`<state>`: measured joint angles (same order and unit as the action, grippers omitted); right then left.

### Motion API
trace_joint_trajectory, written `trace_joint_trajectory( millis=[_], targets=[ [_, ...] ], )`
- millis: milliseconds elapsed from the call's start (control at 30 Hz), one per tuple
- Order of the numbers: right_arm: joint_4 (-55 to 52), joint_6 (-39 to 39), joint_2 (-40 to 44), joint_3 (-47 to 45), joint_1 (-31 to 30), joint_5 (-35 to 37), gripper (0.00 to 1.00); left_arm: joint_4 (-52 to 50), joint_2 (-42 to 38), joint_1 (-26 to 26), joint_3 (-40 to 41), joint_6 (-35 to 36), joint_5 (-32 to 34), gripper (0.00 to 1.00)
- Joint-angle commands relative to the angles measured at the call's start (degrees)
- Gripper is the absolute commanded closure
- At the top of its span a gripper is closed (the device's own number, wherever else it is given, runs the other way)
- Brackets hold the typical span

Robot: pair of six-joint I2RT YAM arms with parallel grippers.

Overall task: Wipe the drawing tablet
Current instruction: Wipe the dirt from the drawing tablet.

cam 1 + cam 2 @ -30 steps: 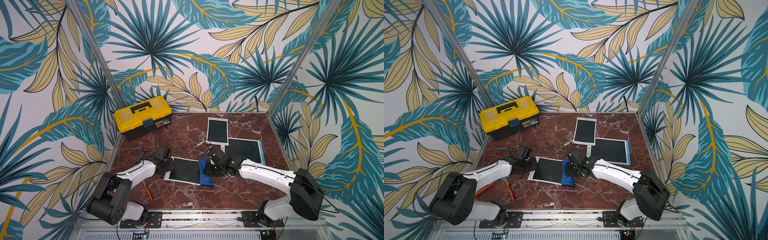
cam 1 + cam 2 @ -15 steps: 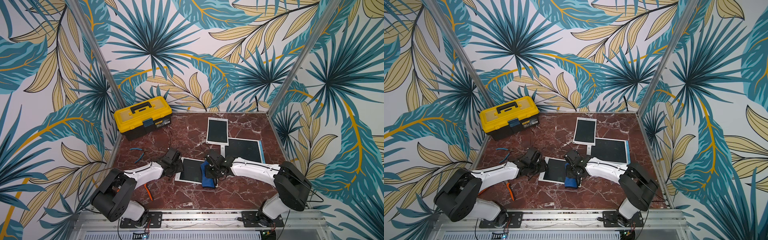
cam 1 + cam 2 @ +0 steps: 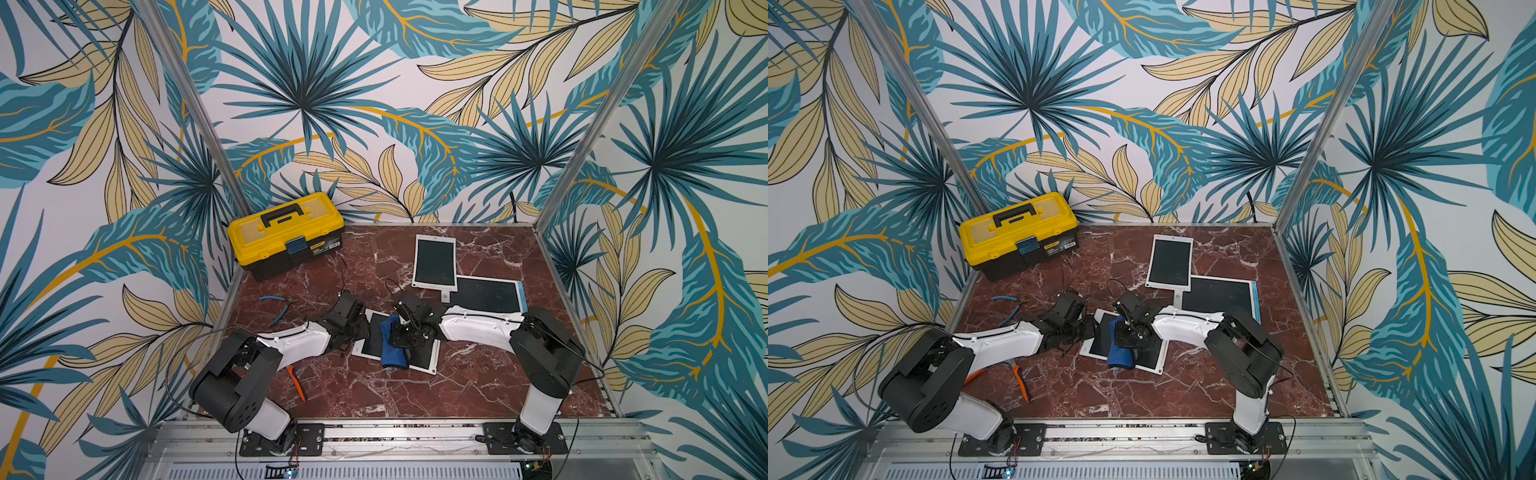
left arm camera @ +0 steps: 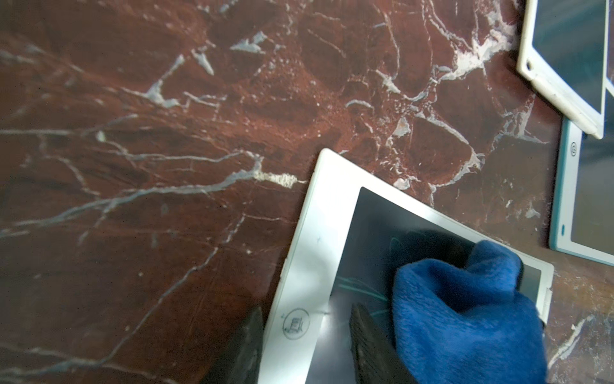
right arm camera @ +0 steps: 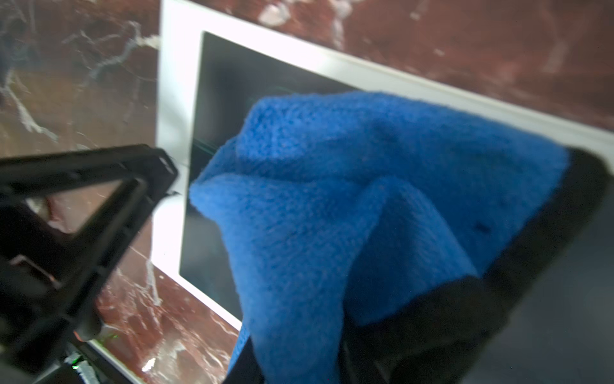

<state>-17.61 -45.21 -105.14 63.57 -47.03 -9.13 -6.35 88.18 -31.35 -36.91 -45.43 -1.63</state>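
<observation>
R end effector [image 3: 402, 337] is clamped on the blue cloth [image 3: 392, 351], and I see the cloth pressed on the screen of the drawing tablet [image 3: 371, 344]. The tablet lies flat on the counter [image 3: 374, 399] btwn both arms. L end effector [image 4: 305, 345] has jaws apart, straddling the tablet's white end border. One finger [image 4: 247, 345] sits just off the tablet, the other over the screen beside the cloth. I make out faint green lines [image 4: 358, 286] nr the cloth. Beyond the tablet: blue-framed tablet [image 3: 486, 295], white-framed tablet [image 3: 434, 262], yellow toolbox [image 3: 286, 232].
</observation>
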Motion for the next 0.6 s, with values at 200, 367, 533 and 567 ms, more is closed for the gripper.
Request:
trace_joint_trajectory(
  millis=[200, 367, 533, 567],
  targets=[
    [-0.33, -0.08, -4.37, 3.77, -0.03, -1.68, 0.71, -10.26, 8.74, -0.46, 4.31, 0.98, -0.18, 0.54],
    [-0.71, 0.10, -3.52, 1.92, 0.18, -0.78, 0.71, -10.26, 11.27, -0.46, 3.95, 1.79, 0.62, 0.54],
    [-0.80, -2.28, -0.65, -2.90, 0.58, 0.77, 0.71, -10.35, 14.56, -0.55, 2.99, 2.39, 0.80, 0.54],
    [-0.84, -2.70, 0.44, -4.20, 2.45, 1.14, 0.71, -10.35, 15.31, -0.63, 2.75, 2.47, 0.79, 0.54]
  ],
)
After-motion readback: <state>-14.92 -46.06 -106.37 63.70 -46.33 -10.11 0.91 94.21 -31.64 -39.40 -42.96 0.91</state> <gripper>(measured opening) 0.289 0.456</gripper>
